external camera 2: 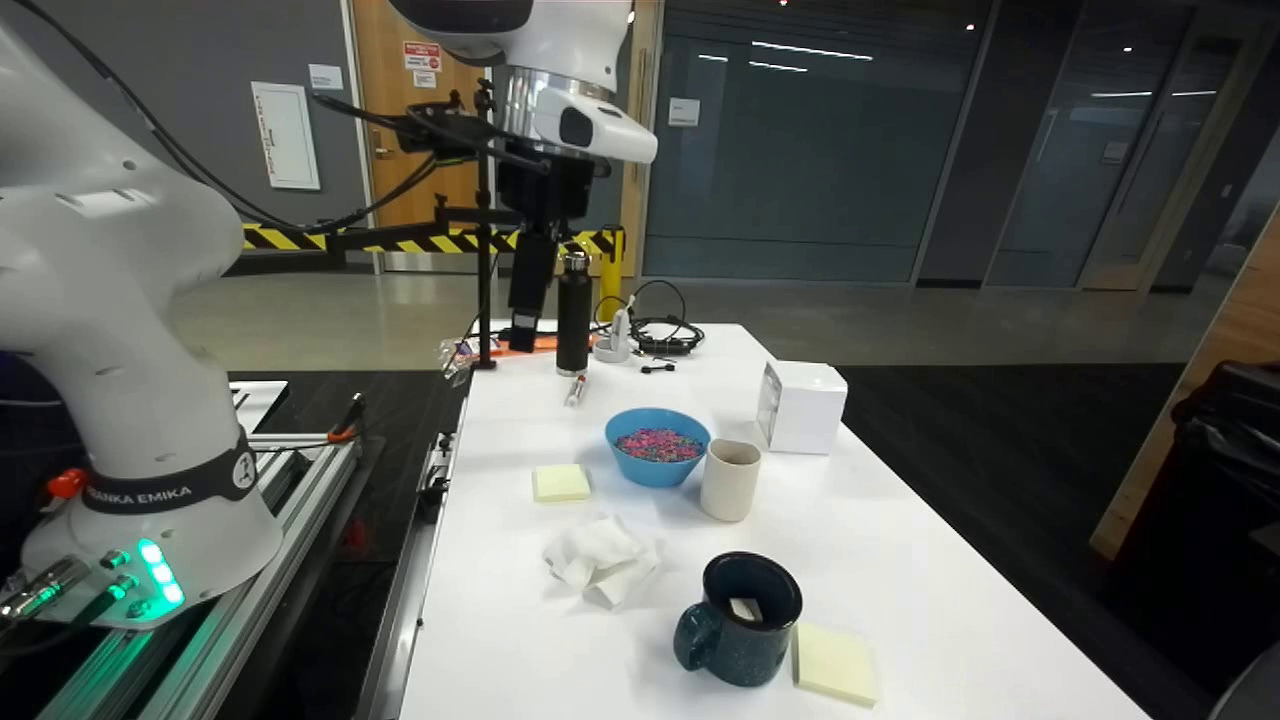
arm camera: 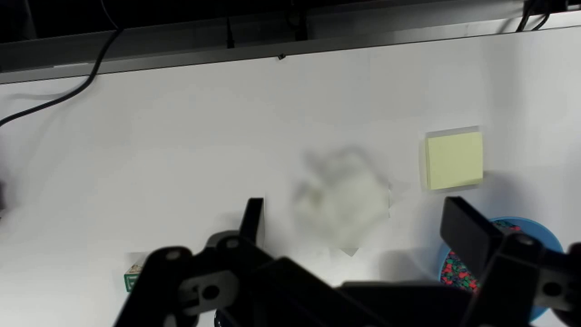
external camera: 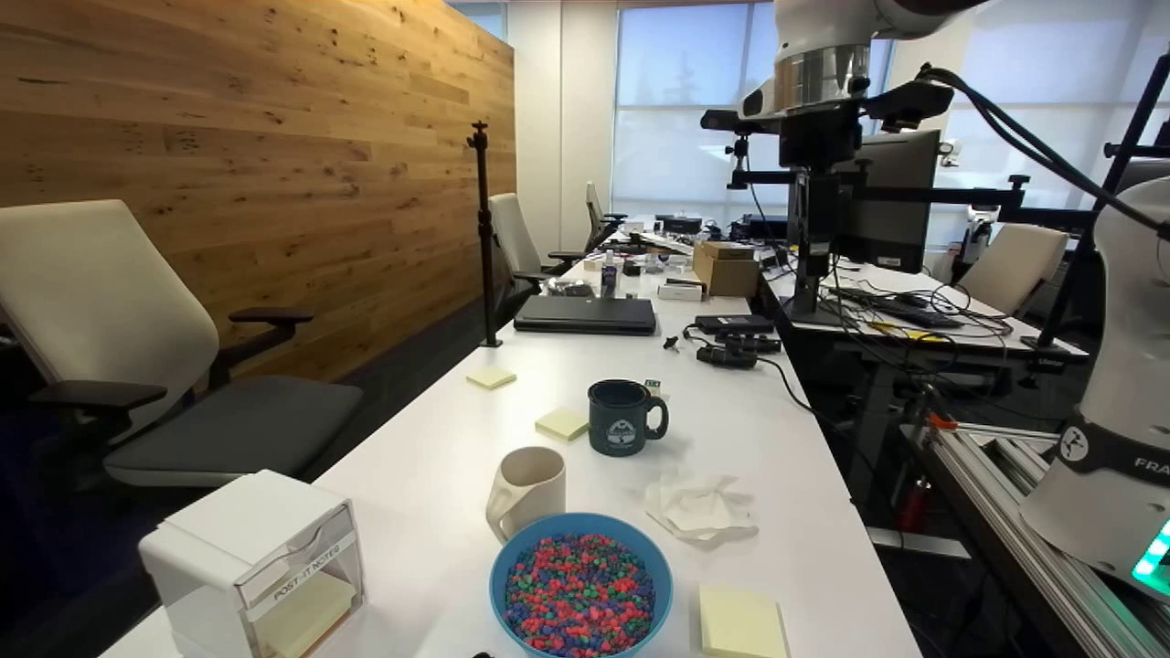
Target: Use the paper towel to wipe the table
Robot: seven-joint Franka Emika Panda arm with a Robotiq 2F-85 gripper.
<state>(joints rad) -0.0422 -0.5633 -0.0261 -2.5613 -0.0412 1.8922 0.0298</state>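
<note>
A crumpled white paper towel (external camera: 702, 505) lies on the white table (external camera: 411, 503). It also shows in an exterior view (external camera 2: 600, 560) and, blurred, in the wrist view (arm camera: 347, 200). My gripper (arm camera: 355, 200) is open and empty. Its two black fingers are wide apart, and the paper towel shows between them in the wrist view. In both exterior views the gripper (external camera: 809, 274) (external camera 2: 523, 335) points down and is well above the table, apart from the towel.
A blue bowl (external camera: 580, 594) of coloured pieces, a beige mug (external camera 2: 731, 482) and a dark mug (external camera 2: 745, 620) stand near the towel. Yellow note pads (arm camera: 455, 160) lie around. A white dispenser (external camera 2: 803, 408), black bottle (external camera 2: 573, 315) and laptop (external camera: 585, 314) are also on the table.
</note>
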